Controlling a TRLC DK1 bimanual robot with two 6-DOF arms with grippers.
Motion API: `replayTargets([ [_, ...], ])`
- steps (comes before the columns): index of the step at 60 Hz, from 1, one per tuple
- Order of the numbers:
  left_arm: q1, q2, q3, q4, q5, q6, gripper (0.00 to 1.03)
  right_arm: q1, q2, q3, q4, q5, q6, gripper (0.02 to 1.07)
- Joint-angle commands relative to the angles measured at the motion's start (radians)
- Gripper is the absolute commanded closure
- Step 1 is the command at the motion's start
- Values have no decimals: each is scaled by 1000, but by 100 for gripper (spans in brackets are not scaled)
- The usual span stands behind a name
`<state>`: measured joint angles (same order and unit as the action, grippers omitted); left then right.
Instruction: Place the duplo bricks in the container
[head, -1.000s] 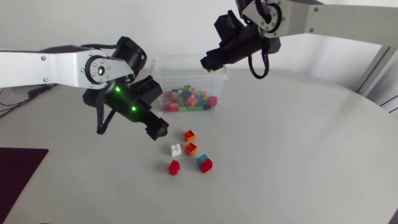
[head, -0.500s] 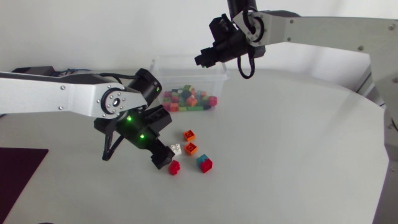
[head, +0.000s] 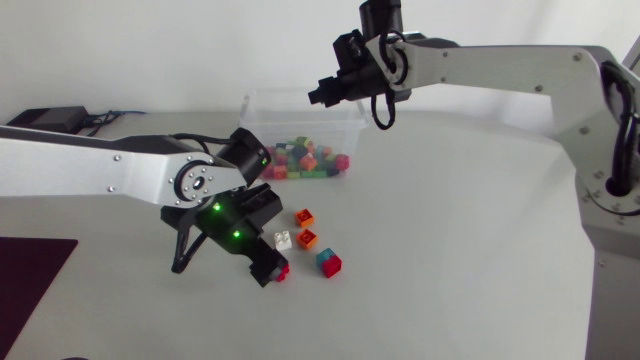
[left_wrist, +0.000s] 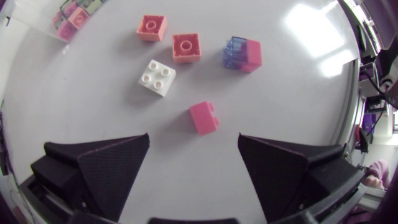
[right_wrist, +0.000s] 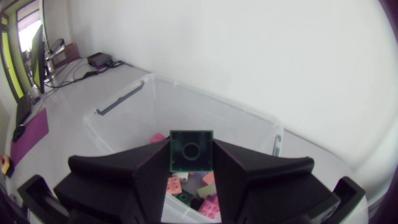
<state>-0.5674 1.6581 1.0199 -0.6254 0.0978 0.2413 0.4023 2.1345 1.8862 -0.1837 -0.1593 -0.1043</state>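
Several loose duplo bricks lie in the middle of the table: a red one, a white one, two orange ones and a teal-and-red pair. My left gripper hangs open right over the red brick, which lies just ahead of the gap between its fingers. The clear container at the back holds many coloured bricks. My right gripper is above its far rim, shut on a dark green brick over the container.
The white brick, two orange bricks and the blue-and-red pair lie close ahead of the left gripper. A dark mat covers the table's front left corner.
My left arm has swung forward and down from beside the container to the red brick. My right arm has shifted left over the container, still holding the green brick.
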Motion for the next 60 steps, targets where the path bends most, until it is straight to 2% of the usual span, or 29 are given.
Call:
replayTargets([
  [1,-17,42,-27,7,8,-33,4,12,18,-1,50,20,17,74],
  [4,-23,49,-26,9,8,-39,4,12,28,1,75,35,17,55],
  [5,-28,51,-23,10,8,-42,4,12,33,7,76,43,17,43],
  [7,-32,58,-21,12,8,-46,4,12,38,10,78,52,18,26],
  [10,-37,65,-14,13,8,-57,4,9,33,7,79,60,18,10],
  [12,-42,69,-9,13,8,-66,4,6,16,-7,79,60,18,7],
  [27,-40,126,29,24,6,-139,6,7,-170,-188,87,103,12,7],
  [38,-31,169,68,47,-10,-200,12,17,-375,-406,89,107,-6,7],
  [45,-48,204,94,49,-32,-224,12,29,-470,-516,82,113,-18,7],
  [51,-61,226,105,55,-44,-238,19,33,-539,-585,62,113,-31,7],
  [60,-63,243,111,53,-59,-254,35,35,-650,-700,32,110,-49,7],
])
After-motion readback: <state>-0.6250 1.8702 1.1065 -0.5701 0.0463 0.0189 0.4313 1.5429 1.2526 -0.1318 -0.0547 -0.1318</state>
